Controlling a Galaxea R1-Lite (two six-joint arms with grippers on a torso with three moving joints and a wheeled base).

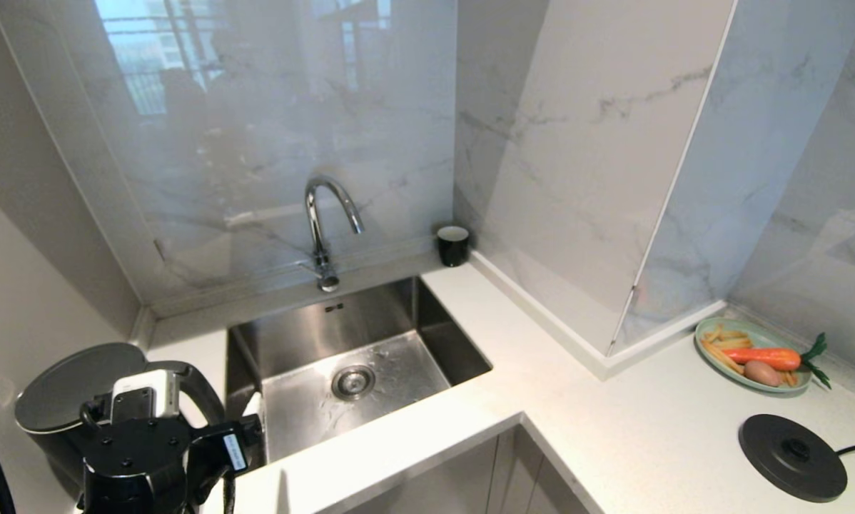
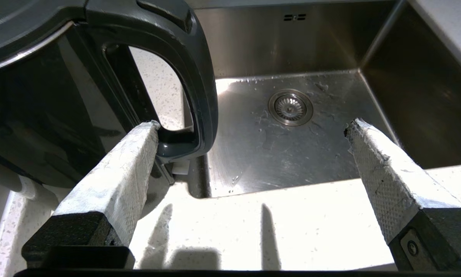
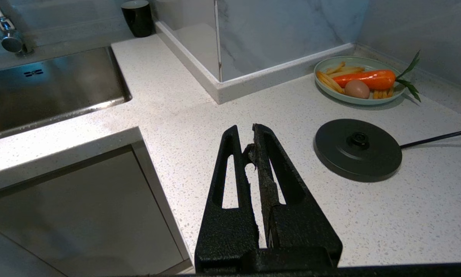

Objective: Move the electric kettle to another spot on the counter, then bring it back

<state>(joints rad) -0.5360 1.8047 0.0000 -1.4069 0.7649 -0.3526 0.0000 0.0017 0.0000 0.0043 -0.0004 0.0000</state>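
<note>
1 electric kettle (image 1: 63,414) stands on the bench (image 1: 613,442), touching the left tool (image 2: 249,127). 1 sink (image 1: 399,335) with 1 drain (image 1: 353,381) and 1 tap (image 1: 324,228) lies beyond that tool. Near the right tool (image 3: 249,144) sit 1 kettle base (image 3: 357,156) and 1 plate (image 3: 359,63) holding 1 carrot (image 3: 365,79), 1 egg (image 3: 356,89) and several fries (image 3: 330,82). 1 black cup (image 3: 137,17) stands well apart. 2 tools show in all.

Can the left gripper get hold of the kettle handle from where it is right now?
Not yet. The left gripper is wide open right beside the electric kettle; it must still move up to the handle. Nothing blocks it.
</note>
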